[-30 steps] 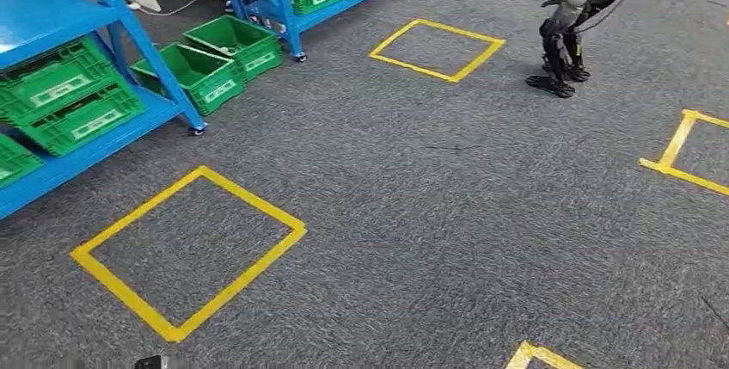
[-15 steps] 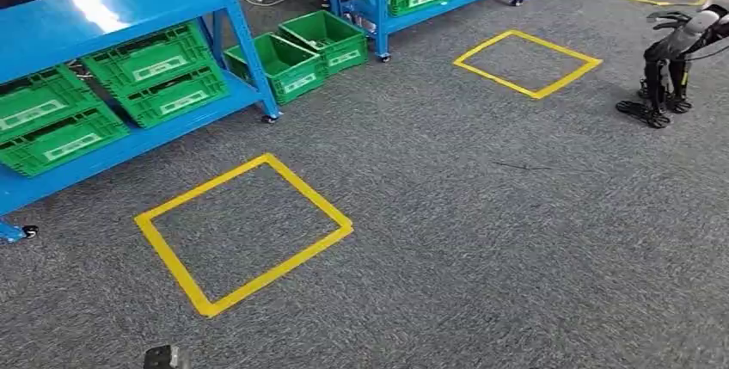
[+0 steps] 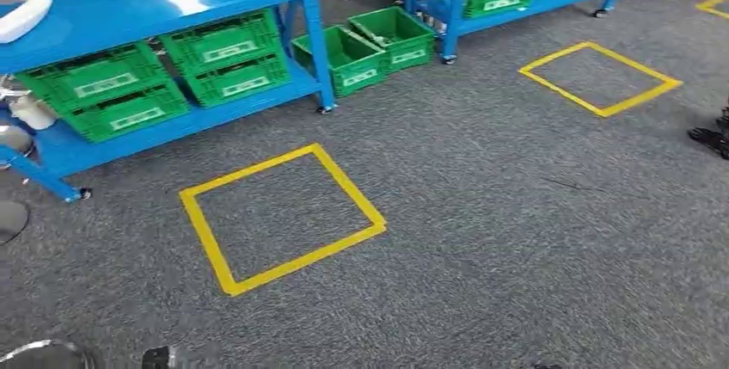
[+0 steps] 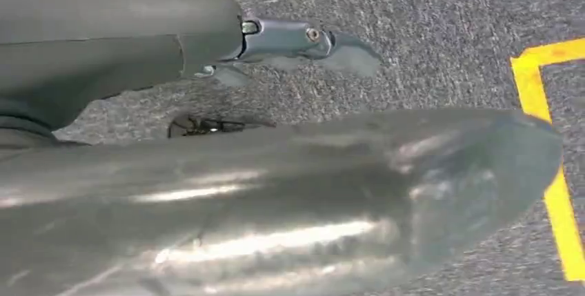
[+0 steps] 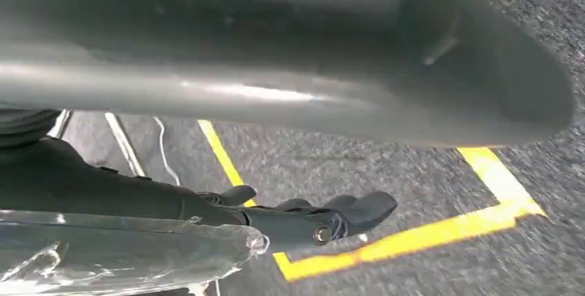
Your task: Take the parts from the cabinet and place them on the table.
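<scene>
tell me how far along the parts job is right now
Nothing looks done yet: no table or moved part is in sight. The green crates sit on the blue rack. The left hand and right hand hang over the carpet with no part visible in them. Reaching the rack, picking and delivering all remain.

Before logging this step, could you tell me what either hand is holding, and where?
Nothing: the left hand and right hand both hang empty, fingers extended.

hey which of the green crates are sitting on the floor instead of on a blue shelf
The two open green crates side by side on the carpet, between the two blue racks. The other green crates sit on rack shelves.
</scene>
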`<state>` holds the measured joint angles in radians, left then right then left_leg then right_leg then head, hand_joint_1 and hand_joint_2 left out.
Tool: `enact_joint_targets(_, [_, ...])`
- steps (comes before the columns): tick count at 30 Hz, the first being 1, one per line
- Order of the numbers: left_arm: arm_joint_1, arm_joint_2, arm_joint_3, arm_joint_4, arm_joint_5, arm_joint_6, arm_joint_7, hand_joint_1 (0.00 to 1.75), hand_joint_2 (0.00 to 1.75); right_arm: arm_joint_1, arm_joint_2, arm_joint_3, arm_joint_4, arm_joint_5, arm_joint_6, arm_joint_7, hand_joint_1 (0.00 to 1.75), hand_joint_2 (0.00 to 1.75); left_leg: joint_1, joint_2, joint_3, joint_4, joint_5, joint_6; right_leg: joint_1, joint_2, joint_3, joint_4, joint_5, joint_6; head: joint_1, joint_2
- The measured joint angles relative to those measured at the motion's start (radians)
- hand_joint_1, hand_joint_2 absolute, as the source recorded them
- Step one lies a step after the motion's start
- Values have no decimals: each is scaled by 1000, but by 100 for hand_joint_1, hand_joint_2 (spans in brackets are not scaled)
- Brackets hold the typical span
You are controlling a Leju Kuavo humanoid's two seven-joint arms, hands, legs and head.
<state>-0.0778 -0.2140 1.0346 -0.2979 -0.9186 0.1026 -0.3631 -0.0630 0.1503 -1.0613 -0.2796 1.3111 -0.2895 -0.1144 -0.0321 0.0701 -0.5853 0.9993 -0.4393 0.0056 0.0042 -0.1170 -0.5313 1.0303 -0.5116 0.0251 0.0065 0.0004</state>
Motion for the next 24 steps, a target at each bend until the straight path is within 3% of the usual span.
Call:
enact_joint_targets(2, [10, 1, 0, 0, 0, 1, 0, 0, 0, -5, 0, 0, 0, 0, 0, 0, 0, 0, 6, -31, 9, -15, 3, 8, 3, -22, 19, -7, -6, 13, -2, 0])
enact_joint_targets(3, [12, 0, 1, 0, 2, 1, -1, 0, 0, -5, 0, 0, 0, 0, 0, -1, 0, 0, 13, -40, 16, -20, 6, 10, -2, 35, 12, 11, -14, 19, 2, 0])
enact_joint_targets(4, [9, 0, 1, 0, 2, 1, -1, 0, 0, -4, 1, 0, 1, 0, 0, -2, 0, 0, 17, -50, 18, -20, 6, 14, -5, 81, -11, 60, -39, 22, 3, 0])
enact_joint_targets(5, [6, 0, 1, 0, 3, 1, -1, 0, 0, -2, 1, 0, 3, 0, 0, -2, 0, 0, 19, -65, 19, -20, 4, 18, -8, 104, -55, 142, -78, 25, 6, 0])
enact_joint_targets(7, [4, -2, 0, 2, 3, 0, -1, 0, 0, 3, 0, 0, 4, 0, 0, -1, 0, 0, 21, -95, 22, -19, 0, 21, -10, 114, -149, 302, -132, 33, 8, 0])
enact_joint_targets(8, [7, -2, 0, 3, 3, 0, -1, 0, 0, 5, 0, 0, 4, 0, 0, -1, 0, 0, 23, -111, 26, -19, -3, 18, -11, 114, -173, 325, -121, 35, 8, 0])
enact_joint_targets(9, [9, -2, 0, 3, 5, 0, -1, 0, 0, 7, 0, 0, 4, 0, 0, -1, 0, 0, 25, -128, 32, -19, -6, 14, -12, 115, -169, 297, -83, 37, 7, 0])
enact_joint_targets(11, [9, -2, 0, 5, 6, 0, -1, 0, 0, 6, 0, 0, 4, 0, 0, -1, 0, 0, 34, -160, 47, -17, -16, 2, -22, 129, -104, 130, 27, 45, 7, 0])
enact_joint_targets(12, [9, -1, 0, 6, 6, 0, -1, 0, 0, 8, 0, 0, 4, -1, 0, -2, 0, 0, 36, -172, 50, -14, -23, -6, -33, 168, -68, 45, 69, 56, 9, 0])
enact_joint_targets(13, [6, 2, 0, 6, 6, 0, -2, 0, 0, 8, 0, -1, 9, -3, 1, -3, 0, 0, 32, -185, 47, -4, -29, -16, -42, 230, -52, 15, 43, 62, 13, 0])
enact_joint_targets(14, [5, 2, 0, 6, 6, 0, -3, 0, 0, 7, 0, -1, 10, -4, 0, -6, 0, 0, 32, -196, 41, 0, -30, -18, -43, 223, -45, 13, 40, 42, 12, 0])
enact_joint_targets(16, [12, 3, 0, 8, 8, 1, -6, 0, 0, 7, 0, -1, 10, -7, 0, -7, 0, 0, 38, -220, 37, -12, -23, -26, -36, 199, -45, 14, 37, 24, 8, 0])
enact_joint_targets(17, [15, 4, 0, 8, 9, 1, -6, 0, 0, 6, 0, -1, 10, -8, -1, -8, 0, 0, 40, -229, 37, -11, -27, -29, -39, 185, -41, 12, 36, 15, 8, 0])
enact_joint_targets(18, [16, 6, 0, 9, 9, 1, -6, 0, 0, 7, 0, -2, 10, -9, -2, -9, 0, 0, 36, -179, 36, -2, -30, -34, -37, 173, -36, 9, 33, 9, 8, 0])
enact_joint_targets(19, [13, 5, 0, 9, 9, 1, -7, 0, 0, 8, 0, -2, 10, -9, -2, -11, 0, 0, 32, -121, 16, 35, -48, -39, -36, 163, -30, 7, 29, 2, -3, 0])
enact_joint_targets(20, [8, 5, 0, 9, 9, 1, -7, 0, 0, 11, 0, -2, 10, -10, -2, -11, 0, 0, 32, -94, -30, 117, -87, -43, -32, 144, -25, 6, 25, -3, -5, 0])
enact_joint_targets(22, [4, 5, 0, 10, 9, 1, -8, 0, 0, 15, 0, -2, 10, -10, -2, -11, 0, 0, 32, -83, -127, 283, -144, -42, -28, 111, -16, 6, 13, -7, -7, 0])
enact_joint_targets(23, [7, 6, 0, 11, 10, 1, -8, 0, 0, 15, 0, -2, 10, -11, -2, -11, 0, 0, 32, -83, -160, 325, -142, -40, -26, 95, -9, 6, 7, -9, -5, 0])
enact_joint_targets(24, [11, 7, 0, 11, 11, 1, -8, 0, 0, 15, 0, -3, 10, -11, -2, -11, 0, 0, 32, -83, -162, 315, -114, -36, -24, 82, -1, 6, 1, -9, -7, 0])
